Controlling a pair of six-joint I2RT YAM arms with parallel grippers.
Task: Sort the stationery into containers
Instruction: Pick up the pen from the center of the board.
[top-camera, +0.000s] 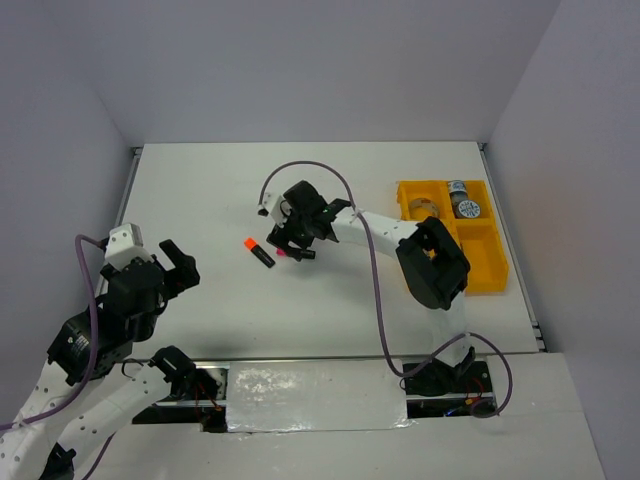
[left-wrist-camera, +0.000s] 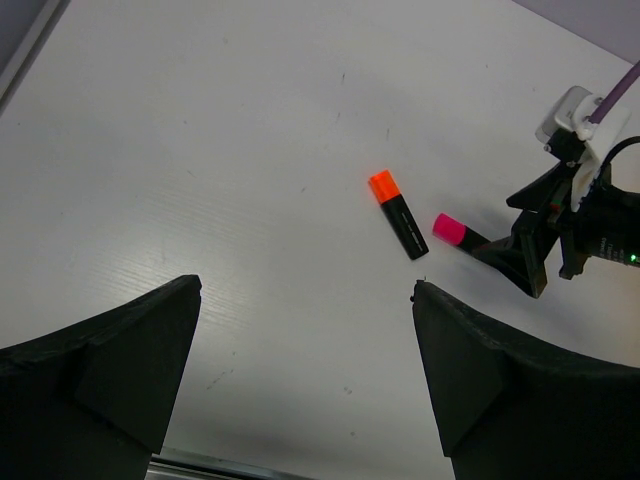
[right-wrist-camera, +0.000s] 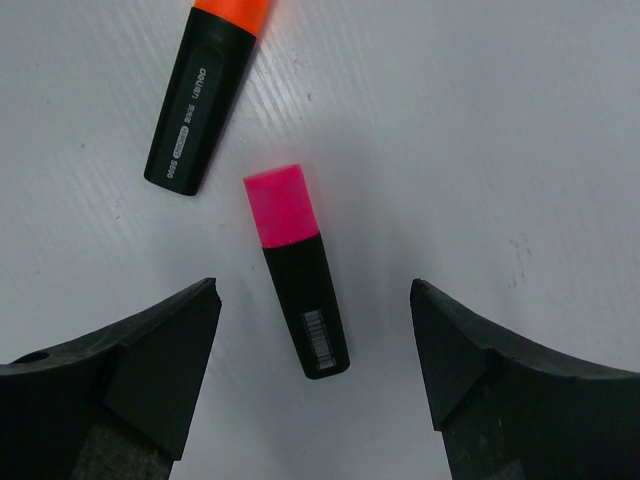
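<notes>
The right gripper (top-camera: 293, 250) sat near the middle of the top view. Its two fingers were spread wide apart and they pinched nothing. The left gripper (top-camera: 176, 262) was at the lower left of that view. Its fingers were spread apart too, and it held nothing. Both were over the big white table (top-camera: 330, 320). The yellow tray (top-camera: 480, 268) lay at the right side of the top view, and the right arm hid part of it. Two blue-white tape rolls (top-camera: 468, 209) sat together in the tray's upper right box. A silvery ring (top-camera: 425, 207) sat in the upper left box. In the right wrist view, the pink marker (right-wrist-camera: 297, 270) lay flat on the table between the two open fingers. Its pink cap pointed up the frame. The orange marker (right-wrist-camera: 205, 95) lay flat in the upper left of that view. It was just beside the pink one but did not touch it.
</notes>
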